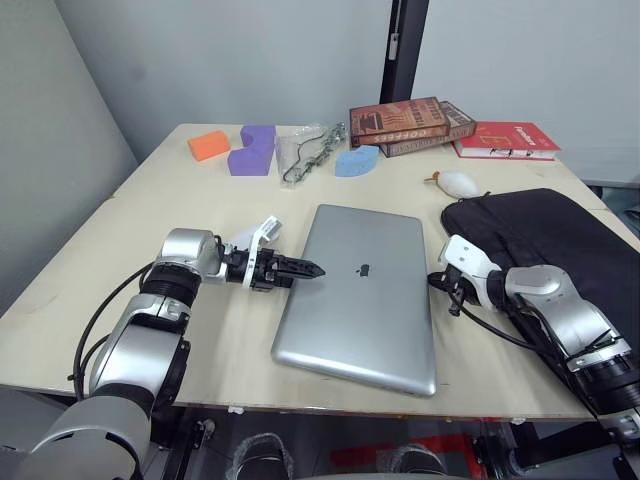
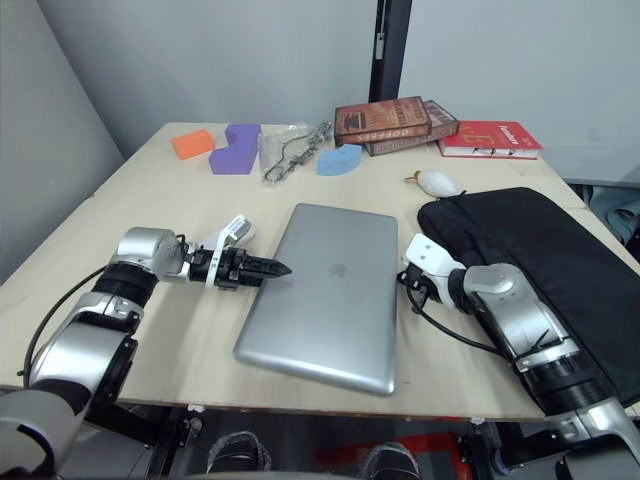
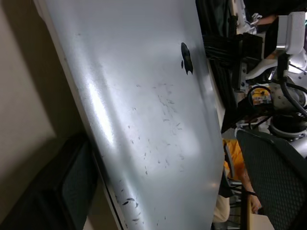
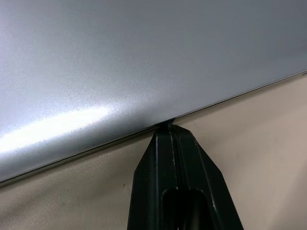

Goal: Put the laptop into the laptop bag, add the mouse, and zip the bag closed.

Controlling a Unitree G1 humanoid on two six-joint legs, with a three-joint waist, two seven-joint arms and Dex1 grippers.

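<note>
Item 1, laptop (image 1: 360,298): thin silver-grey metal, rounded corners, small dark logo at lid centre, lid shut. Lies flat mid-table (image 1: 150,200), its near short edge close to the table's front edge, slightly skewed. The left wrist view shows you fine scratches and scuffs on the lid.

Item 2, laptop bag (image 1: 560,240): flat black fabric, at the table's right edge, just beside the laptop's right side.

Item 3, egg-shaped toy (image 1: 461,183): glossy white oval, just beyond the bag's far end, toward the back of the table.

Left gripper (image 1: 308,269): tips at the laptop's left long edge, fingers wide open, holding nothing.

Right gripper (image 4: 168,128): in the right wrist view you see the black fingers pressed together, tip touching the laptop's edge at table level. In the head views the arm lies between laptop and bag, black fingertips visible at the laptop's right edge.

Other stock, back of table: orange block (image 1: 208,145), purple block (image 1: 253,149), blue piece (image 1: 357,160), clear plastic bag (image 1: 305,152), brown books (image 1: 410,124), red book (image 1: 506,139).

Left wrist view: the gripper's own black textured finger, seen past the laptop's far side.
</note>
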